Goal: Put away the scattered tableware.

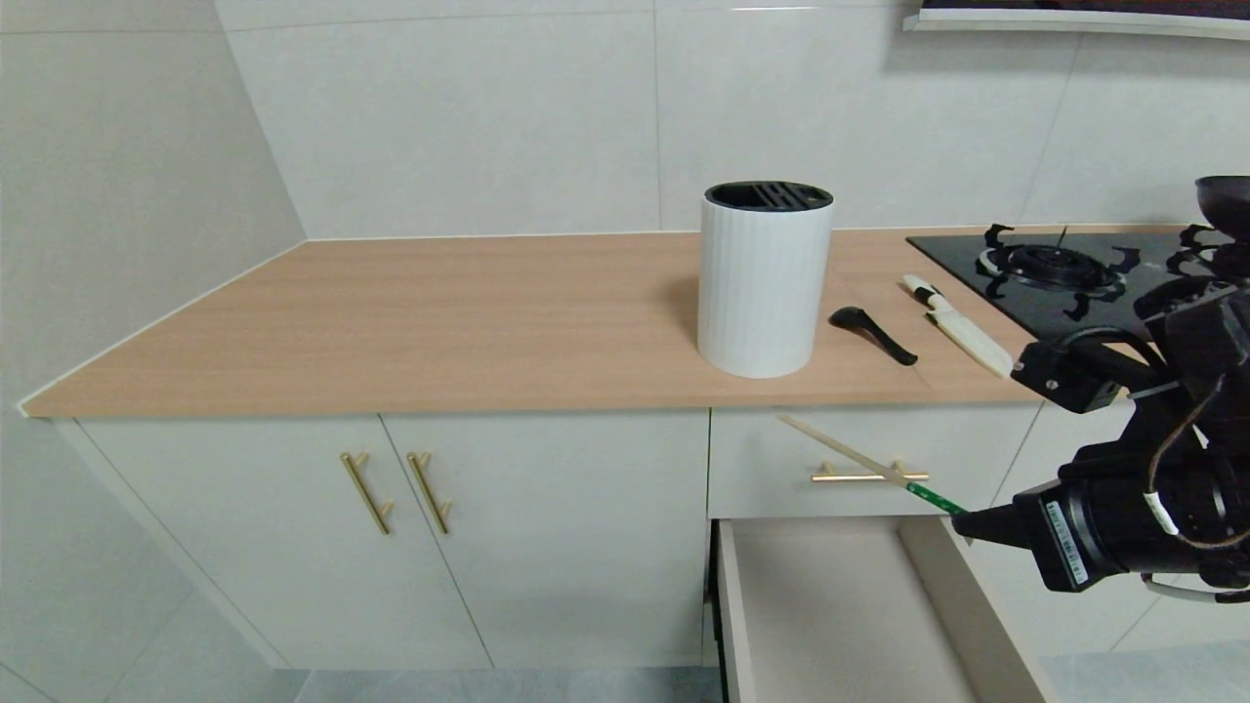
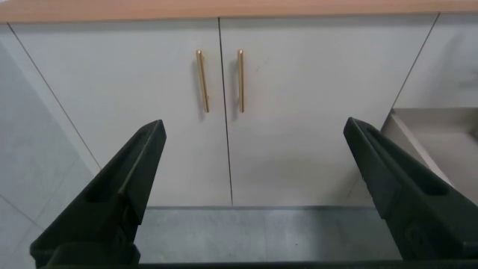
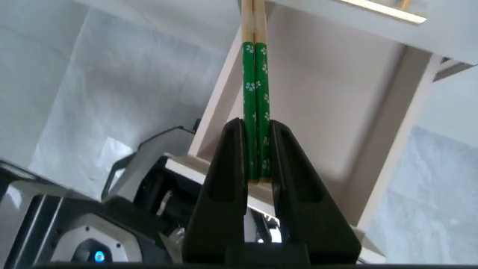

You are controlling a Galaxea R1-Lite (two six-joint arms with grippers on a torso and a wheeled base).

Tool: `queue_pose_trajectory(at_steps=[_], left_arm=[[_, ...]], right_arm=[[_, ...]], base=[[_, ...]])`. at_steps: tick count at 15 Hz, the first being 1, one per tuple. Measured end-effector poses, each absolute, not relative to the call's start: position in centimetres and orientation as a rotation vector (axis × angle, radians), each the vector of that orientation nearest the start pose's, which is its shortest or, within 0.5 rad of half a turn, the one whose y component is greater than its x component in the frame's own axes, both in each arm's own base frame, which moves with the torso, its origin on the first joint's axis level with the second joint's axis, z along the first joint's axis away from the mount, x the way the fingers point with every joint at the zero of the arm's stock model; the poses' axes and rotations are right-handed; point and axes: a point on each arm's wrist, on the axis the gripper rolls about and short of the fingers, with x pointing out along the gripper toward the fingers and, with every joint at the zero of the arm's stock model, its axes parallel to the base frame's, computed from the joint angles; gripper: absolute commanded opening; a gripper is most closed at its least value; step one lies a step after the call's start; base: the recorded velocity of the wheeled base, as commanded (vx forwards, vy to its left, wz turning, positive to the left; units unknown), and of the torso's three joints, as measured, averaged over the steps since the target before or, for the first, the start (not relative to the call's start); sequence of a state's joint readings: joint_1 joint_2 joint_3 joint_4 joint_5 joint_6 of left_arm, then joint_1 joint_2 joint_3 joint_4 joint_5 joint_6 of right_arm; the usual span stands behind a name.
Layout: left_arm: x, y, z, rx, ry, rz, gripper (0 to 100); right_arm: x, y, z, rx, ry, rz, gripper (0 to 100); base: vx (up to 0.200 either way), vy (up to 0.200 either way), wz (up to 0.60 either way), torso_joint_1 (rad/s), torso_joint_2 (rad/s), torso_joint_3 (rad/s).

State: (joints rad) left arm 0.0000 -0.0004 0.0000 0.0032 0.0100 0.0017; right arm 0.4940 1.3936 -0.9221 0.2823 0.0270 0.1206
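Observation:
My right gripper [image 1: 967, 522] is shut on a pair of chopsticks [image 1: 859, 462] with green ends, holding them over the open drawer [image 1: 830, 605] below the counter. The chopsticks [image 3: 254, 112] run out between the pinched fingers [image 3: 231, 172], above the pale drawer bottom [image 3: 328, 97]. On the wooden counter [image 1: 439, 322] lie a black spoon [image 1: 872, 333] and a white-handled knife [image 1: 957, 325], right of a white ribbed utensil holder [image 1: 763, 278]. My left gripper [image 2: 254, 194] is open, low in front of the cabinet doors [image 2: 224, 104].
A black gas hob [image 1: 1064, 278] sits at the counter's right end. Two cabinet doors with gold handles [image 1: 395, 493] stand shut to the left of the drawer. A shut drawer front with a gold handle [image 1: 859, 475] is just above the open drawer.

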Motion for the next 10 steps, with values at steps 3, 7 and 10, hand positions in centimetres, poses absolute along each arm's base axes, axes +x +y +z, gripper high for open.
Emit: queue_pose_trajectory(at_steps=[3, 7, 10], left_arm=[[-2.3, 0.0, 7.5, 0.002, 0.002, 0.01, 100], [-2.3, 0.0, 7.5, 0.002, 0.003, 0.01, 100], [-2.3, 0.0, 7.5, 0.002, 0.002, 0.01, 100]], right_arm=[[18.7, 10.2, 21.0, -0.07, 0.779, 0.454, 0], [19.0, 10.4, 20.5, -0.077, 0.802, 0.45, 0], [19.3, 10.6, 20.2, -0.081, 0.818, 0.447, 0]], base=[[0.0, 0.0, 0.0, -0.183, 0.47, 0.277], [0.0, 0.0, 0.0, -0.174, 0.47, 0.292], [0.0, 0.0, 0.0, -0.155, 0.46, 0.299]])
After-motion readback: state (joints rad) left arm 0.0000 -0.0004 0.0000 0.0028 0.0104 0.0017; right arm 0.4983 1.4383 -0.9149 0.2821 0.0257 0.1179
